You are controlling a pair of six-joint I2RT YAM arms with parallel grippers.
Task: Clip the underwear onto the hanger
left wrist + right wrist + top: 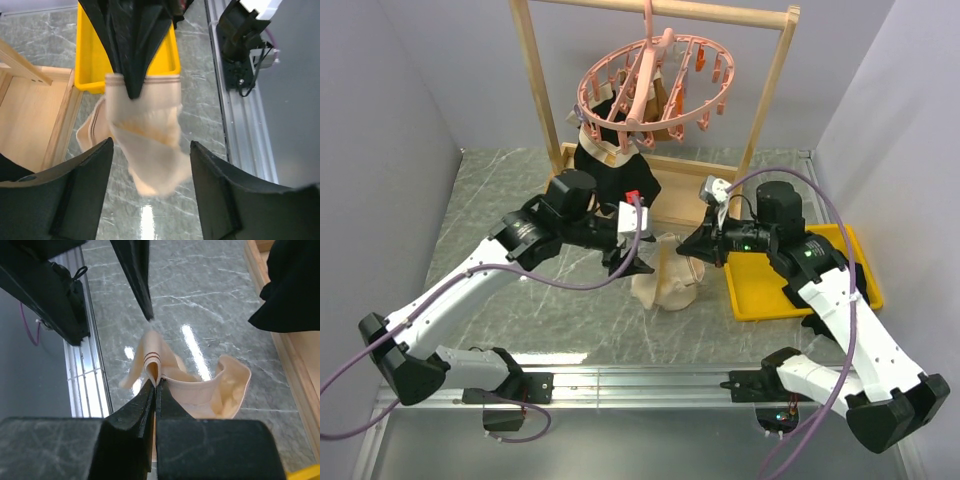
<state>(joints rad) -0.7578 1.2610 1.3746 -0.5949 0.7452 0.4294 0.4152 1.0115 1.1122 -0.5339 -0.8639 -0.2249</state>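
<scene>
Cream underwear (670,278), pink hanger (645,75), yellow tray (755,295).

The cream cloth underwear (150,145) looks soft and matt. The grey marbled worktop (210,285) is glossy, reflecting light. The pink oval hanger (642,88) seems smooth plastic; the pale rack frame (539,90) is bare wood.

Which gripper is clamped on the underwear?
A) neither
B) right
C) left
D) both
B: the right wrist view shows the right gripper shut on the waistband edge of the underwear. The left gripper is open, and the cloth hangs unpinched between its fingers.
</scene>
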